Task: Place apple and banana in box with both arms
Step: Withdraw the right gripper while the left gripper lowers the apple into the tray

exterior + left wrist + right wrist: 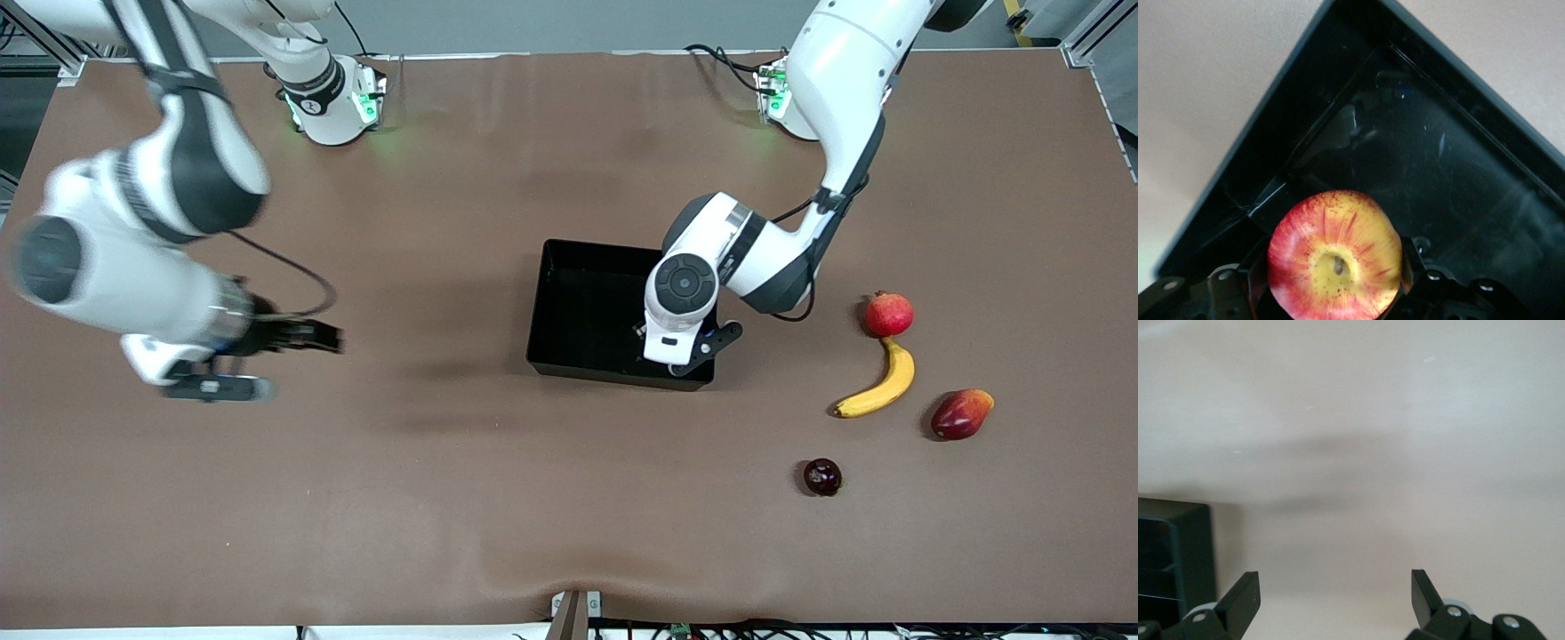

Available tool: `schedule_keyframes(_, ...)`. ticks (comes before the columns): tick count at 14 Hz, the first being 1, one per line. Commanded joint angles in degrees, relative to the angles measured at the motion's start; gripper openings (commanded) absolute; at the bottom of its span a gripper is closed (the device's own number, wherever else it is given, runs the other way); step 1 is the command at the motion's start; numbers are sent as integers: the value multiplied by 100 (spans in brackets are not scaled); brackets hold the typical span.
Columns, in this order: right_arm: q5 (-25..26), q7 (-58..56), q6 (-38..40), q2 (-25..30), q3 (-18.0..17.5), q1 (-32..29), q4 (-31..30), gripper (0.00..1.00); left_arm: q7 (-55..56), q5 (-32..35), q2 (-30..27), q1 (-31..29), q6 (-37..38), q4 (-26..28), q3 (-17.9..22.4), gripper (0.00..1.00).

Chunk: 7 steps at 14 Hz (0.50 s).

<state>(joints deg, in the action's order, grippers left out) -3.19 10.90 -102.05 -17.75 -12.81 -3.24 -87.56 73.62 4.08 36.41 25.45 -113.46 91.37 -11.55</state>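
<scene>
Apple [1335, 264] — gripped in left hand [1331, 293], directly over box [1458, 173] interior. Banana [877, 384] on counter [498, 498], well apart from that hand. Right hand [1335, 603] — fingers spread, empty, above bare counter beside box.

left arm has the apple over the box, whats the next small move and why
Probably open the left gripper to let the apple drop: it is held between the fingers directly over the black box floor, inside the walls. The right gripper hangs open over bare table, and the banana still lies outside.
</scene>
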Motion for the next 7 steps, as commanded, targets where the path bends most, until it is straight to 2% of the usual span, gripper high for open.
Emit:
schedule_keyframes(1,-67,-667,254,631,1145,585,-156,100,723,181,103,66,-273,56,30,0)
schedule_keyframes(2,-76,-738,403,798,1323,622,-156,100,750,173,121,92,-273,82,30,0)
schedule_keyframes(7,-67,-756,1281,1606,1325,122,-174,100,802,181,86,136,-265,294,38,0)
